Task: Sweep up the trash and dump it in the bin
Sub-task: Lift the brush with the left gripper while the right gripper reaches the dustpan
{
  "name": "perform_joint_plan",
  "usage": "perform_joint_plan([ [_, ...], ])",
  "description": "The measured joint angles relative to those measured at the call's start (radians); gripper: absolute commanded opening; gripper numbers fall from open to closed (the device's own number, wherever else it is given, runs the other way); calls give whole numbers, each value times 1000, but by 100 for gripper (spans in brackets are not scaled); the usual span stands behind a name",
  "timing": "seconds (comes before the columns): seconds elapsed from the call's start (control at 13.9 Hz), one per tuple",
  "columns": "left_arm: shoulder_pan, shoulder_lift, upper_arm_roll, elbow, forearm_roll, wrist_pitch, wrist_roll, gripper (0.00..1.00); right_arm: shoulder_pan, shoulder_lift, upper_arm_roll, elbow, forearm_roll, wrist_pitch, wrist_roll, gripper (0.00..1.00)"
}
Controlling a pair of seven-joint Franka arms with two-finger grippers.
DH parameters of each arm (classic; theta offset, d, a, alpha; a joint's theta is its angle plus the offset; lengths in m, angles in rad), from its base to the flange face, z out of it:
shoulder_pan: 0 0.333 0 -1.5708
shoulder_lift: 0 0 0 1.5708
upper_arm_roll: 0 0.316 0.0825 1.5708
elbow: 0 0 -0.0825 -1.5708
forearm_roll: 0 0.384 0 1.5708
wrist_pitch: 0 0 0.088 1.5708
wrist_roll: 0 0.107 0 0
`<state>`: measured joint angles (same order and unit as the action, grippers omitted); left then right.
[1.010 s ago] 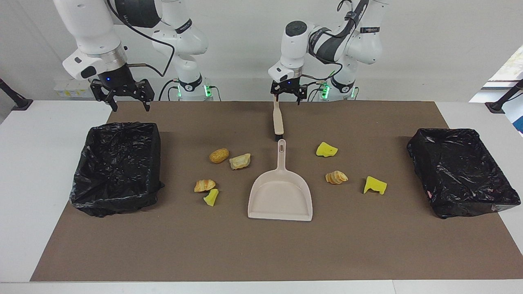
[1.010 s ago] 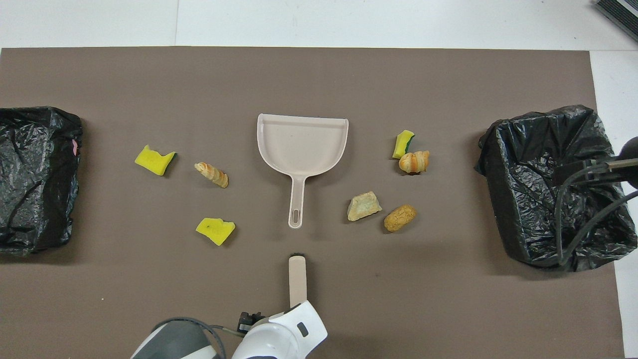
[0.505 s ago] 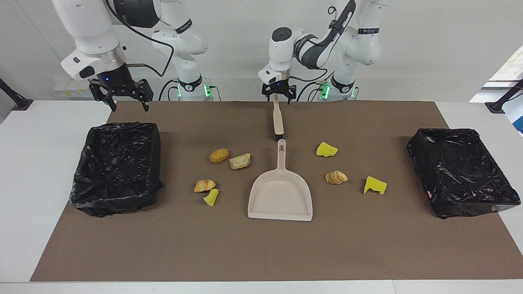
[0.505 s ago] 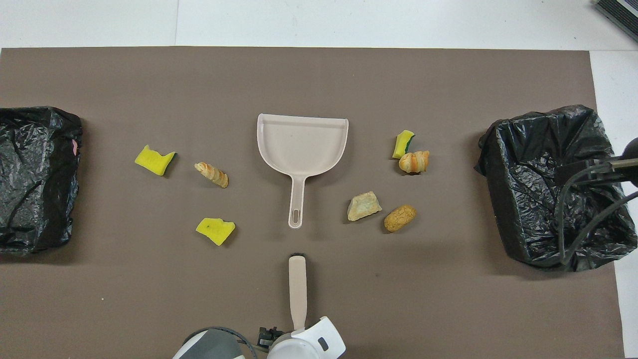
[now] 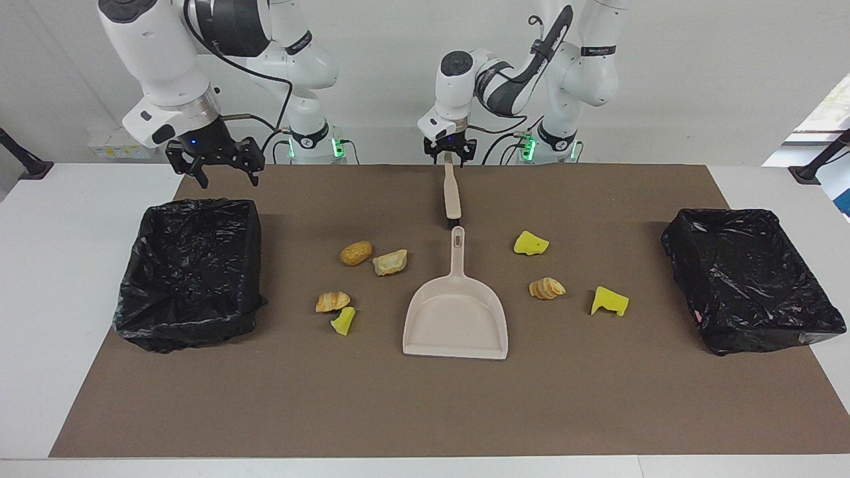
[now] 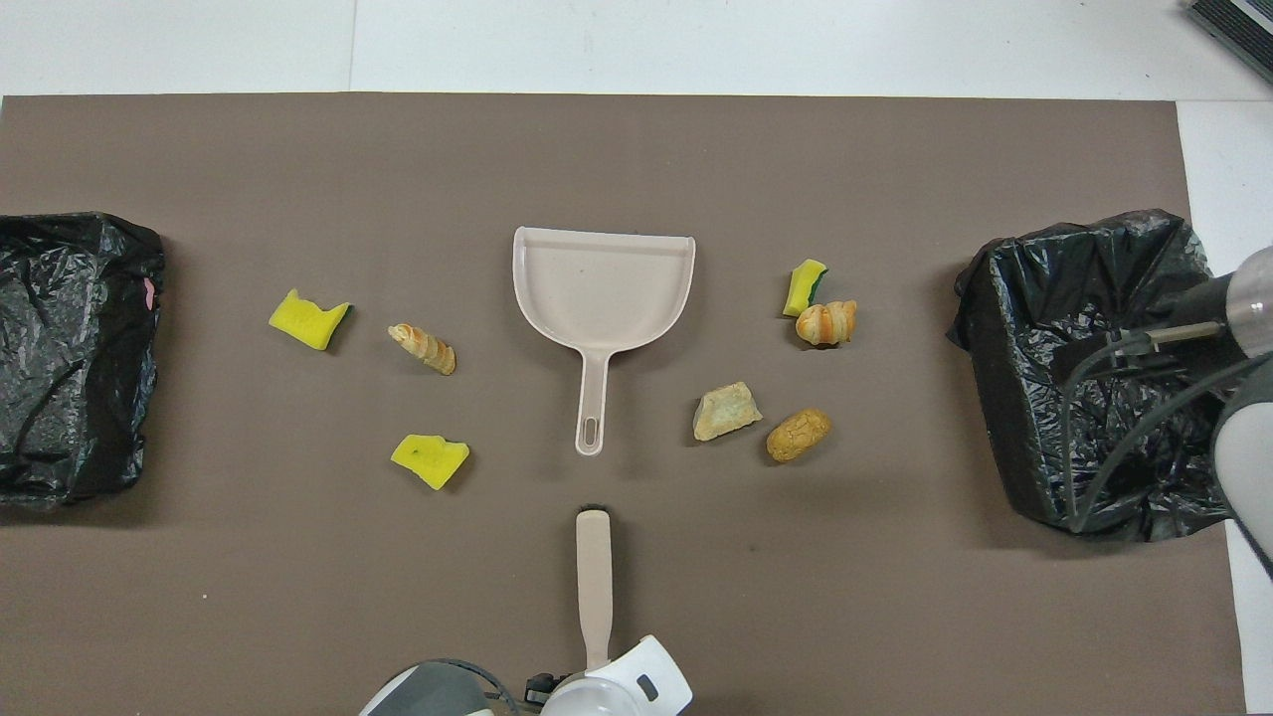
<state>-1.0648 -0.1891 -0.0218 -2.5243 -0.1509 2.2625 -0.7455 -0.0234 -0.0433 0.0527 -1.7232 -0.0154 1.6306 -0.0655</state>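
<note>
The trash lies on the brown mat on both sides of the beige dustpan (image 5: 455, 312) (image 6: 603, 288). Toward the right arm's end are a potato lump (image 5: 356, 252), a bread chunk (image 5: 390, 262), a croissant (image 5: 331, 301) and a yellow sponge piece (image 5: 343, 320). Toward the left arm's end are two yellow sponge pieces (image 5: 531, 243) (image 5: 609, 301) and a spiral bread piece (image 5: 546, 288). The beige brush (image 5: 452, 192) (image 6: 594, 577) lies nearer the robots than the dustpan. My left gripper (image 5: 450, 158) is at the brush handle's end, fingers open. My right gripper (image 5: 226, 174) hangs open and empty.
Two bins lined with black bags stand on the mat: one at the right arm's end (image 5: 189, 272) (image 6: 1094, 368), one at the left arm's end (image 5: 750, 279) (image 6: 70, 358). My right gripper is over the bin at its own end.
My left gripper has moved back along the brush to the handle's end and turned. My right gripper has shifted slightly toward the table's middle. The brush, dustpan and trash have not moved.
</note>
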Motion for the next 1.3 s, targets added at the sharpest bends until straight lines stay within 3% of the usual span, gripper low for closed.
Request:
perform_joint_plan([
  [0.07,0,0,1,0,-1,-3,0,0,19,22,2,7,0,9,4,100],
  [0.29,3,-1,14,11,-2,-47,2,0,60,84,11,23,1,78,63,100],
  [0.51,63,-6,33,74,0,-172,10,0,72,110,18,30,12,112,83,100],
  [1.01,312,-35,43,107,54,-262,54,0,72,119,18,35,31,148,92,100],
  [1.3,494,-21,42,100,56,-250,217,0,149,159,25,34,79,207,264,100],
])
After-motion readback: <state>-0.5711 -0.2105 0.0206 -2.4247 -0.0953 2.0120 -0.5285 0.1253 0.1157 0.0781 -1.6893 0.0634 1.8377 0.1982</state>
